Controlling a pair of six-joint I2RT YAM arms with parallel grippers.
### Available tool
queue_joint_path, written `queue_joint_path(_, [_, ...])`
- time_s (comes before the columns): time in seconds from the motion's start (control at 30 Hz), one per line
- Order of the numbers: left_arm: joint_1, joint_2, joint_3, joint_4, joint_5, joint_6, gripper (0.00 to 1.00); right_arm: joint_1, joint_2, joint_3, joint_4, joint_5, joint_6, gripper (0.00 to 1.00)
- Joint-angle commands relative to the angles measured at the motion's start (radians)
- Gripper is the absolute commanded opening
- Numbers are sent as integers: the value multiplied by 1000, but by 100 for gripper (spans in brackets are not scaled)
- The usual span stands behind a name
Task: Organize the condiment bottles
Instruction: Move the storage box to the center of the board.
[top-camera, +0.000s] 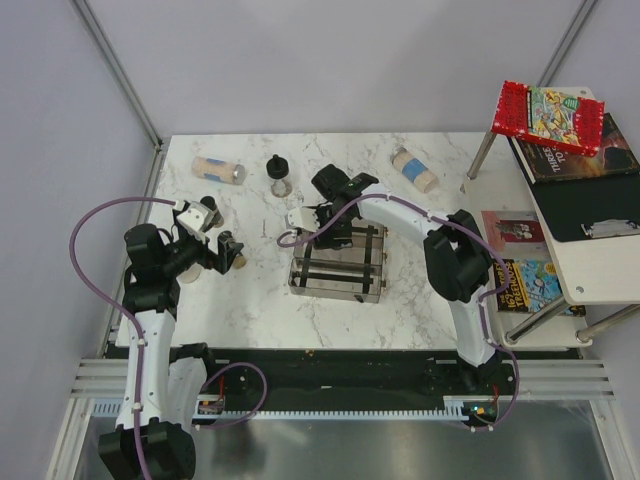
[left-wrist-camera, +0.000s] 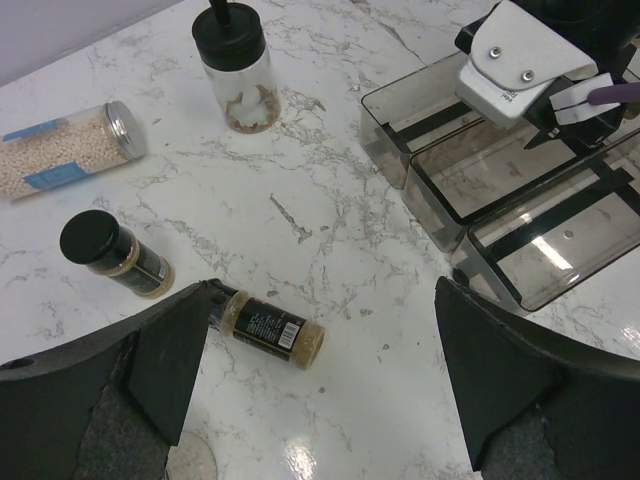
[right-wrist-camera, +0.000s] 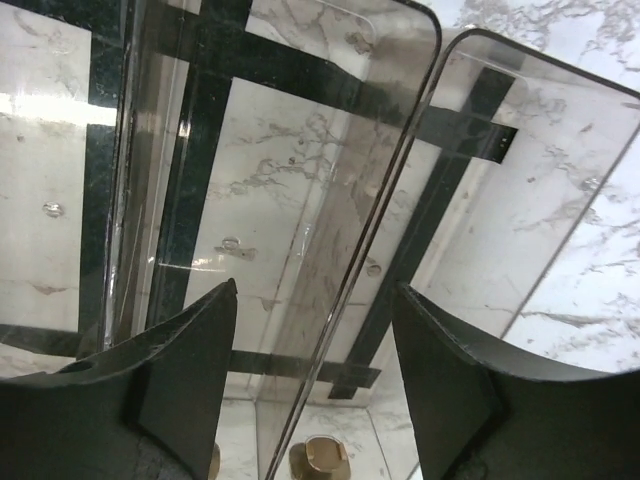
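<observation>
The left gripper (left-wrist-camera: 322, 290) hangs with its jaws spread wide over a brown spice bottle (left-wrist-camera: 265, 331), which lies on the marble table (left-wrist-camera: 330, 180) with its cap by one fingertip. The right gripper (right-wrist-camera: 315, 288), also spread and empty, hovers over the clear rack (right-wrist-camera: 420, 120). A black-lidded jar (left-wrist-camera: 234, 62) stands farther back.

The left arm (top-camera: 146, 350) and the right arm (top-camera: 402, 213) are both built of white tubular links joined by bulky black joint housings, and a thin purple cable (top-camera: 76, 240) loops along each. The right arm's wrist carries a white plate (left-wrist-camera: 512, 62) with two small screws. The left gripper (left-wrist-camera: 325, 290) has matte black, broad, wedge-shaped fingers (left-wrist-camera: 165, 360).
</observation>
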Motion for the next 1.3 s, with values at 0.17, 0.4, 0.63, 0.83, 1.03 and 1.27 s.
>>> queue_joint_path(0.17, [4, -2, 1, 8, 41, 40, 99, -24, 63, 78, -94, -79, -17, 61])
queue_joint_path(0.4, [4, -2, 2, 8, 42, 40, 100, -25, 41, 47, -112, -75, -75, 32])
queue_joint_path(0.63, [6, -2, 4, 5, 44, 40, 100, -24, 26, 21, -112, -13, -115, 13])
queue_joint_path(0.83, [6, -5, 4, 5, 44, 40, 99, -21, 0, -2, -103, 4, -114, 9])
queue_joint_path(1.03, [6, -5, 4, 5, 44, 40, 99, -2, -55, -75, 0, 34, 15, 0])
queue_joint_path(1.27, [6, -13, 4, 2, 48, 40, 100, 36, -112, -189, 76, 50, 156, 0])
